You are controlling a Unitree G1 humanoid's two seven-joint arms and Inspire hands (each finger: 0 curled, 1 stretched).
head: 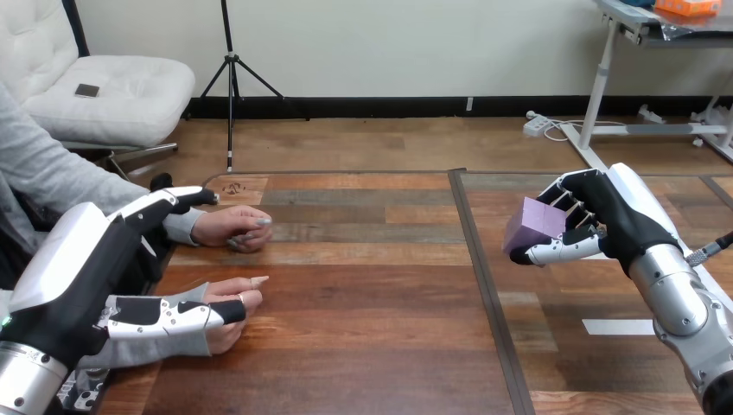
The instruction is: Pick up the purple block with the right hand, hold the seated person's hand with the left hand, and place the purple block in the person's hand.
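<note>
My right hand (605, 216) is raised over the right part of the table, fingers and thumb curled round the purple block (529, 223). At the left, the person's near hand (235, 298) lies on the wood, loosely open with its fingers pointing right. My left hand (104, 277) is held open in the air, well above its wrist: the thumb (186, 314) hovers above that hand, and the straight fingers (173, 201) reach out on the far side. They pass by the sleeve of the person's far hand (233, 228), which rests as a loose fist. The fingers are not closed round the wrist.
The wooden table (363, 346) has a dark seam (475, 277) running front to back between the two hands. A strip of white tape (618, 327) lies on the right part, below my right forearm.
</note>
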